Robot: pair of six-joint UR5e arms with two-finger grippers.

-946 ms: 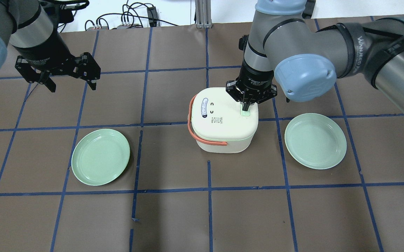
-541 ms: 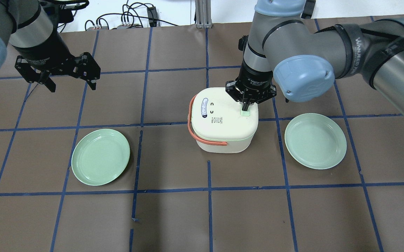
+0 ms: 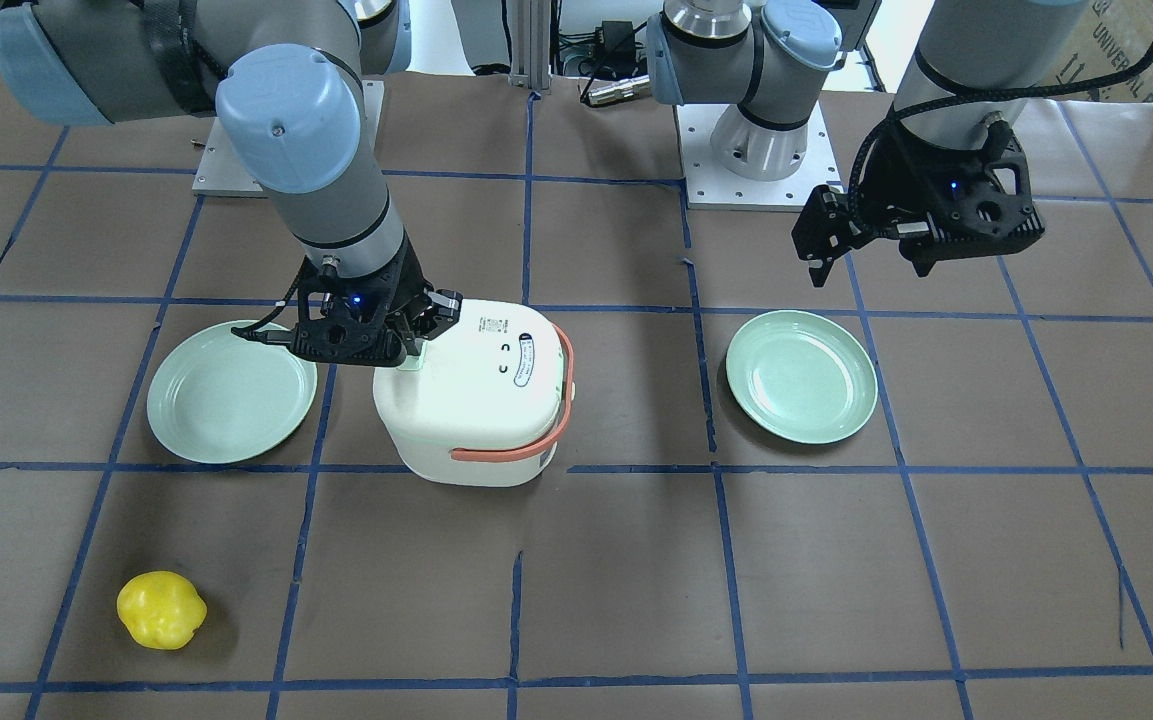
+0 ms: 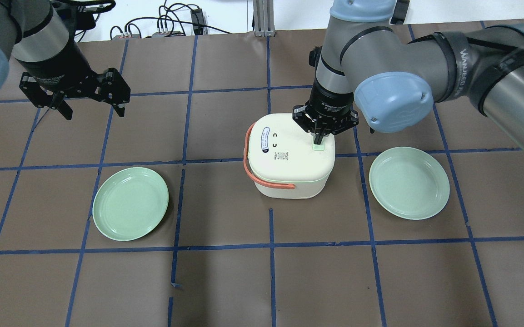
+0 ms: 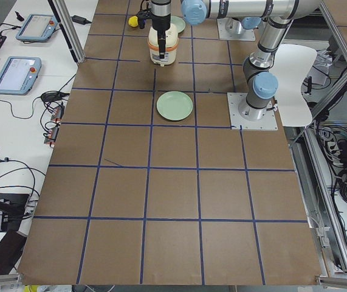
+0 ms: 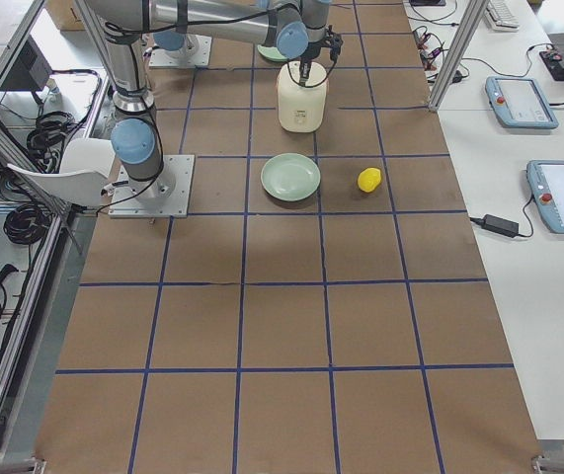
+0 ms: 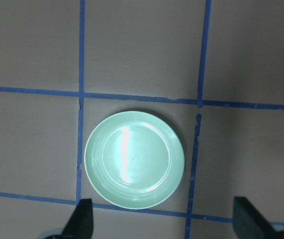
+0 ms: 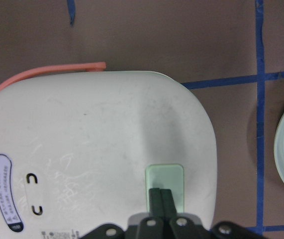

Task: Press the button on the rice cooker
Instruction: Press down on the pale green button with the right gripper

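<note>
Right arm points straight down, right gripper (image 8: 160, 193) with its 2 fingers pressed together, tips on the green button (image 8: 174, 175) of the rice cooker (image 4: 289, 168); left gripper (image 4: 94, 112) hangs raised, spread wide

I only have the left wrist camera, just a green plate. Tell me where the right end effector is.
Observer: The right end effector is shut, its tips at the pale green button atop the rice cooker.
Operator: List what else is on the table.
Observer: A second green plate lies beside the cooker, on the robot's right.
Operator: Keep going.
Observer: A yellow bell pepper sits near the operators' edge.
</note>
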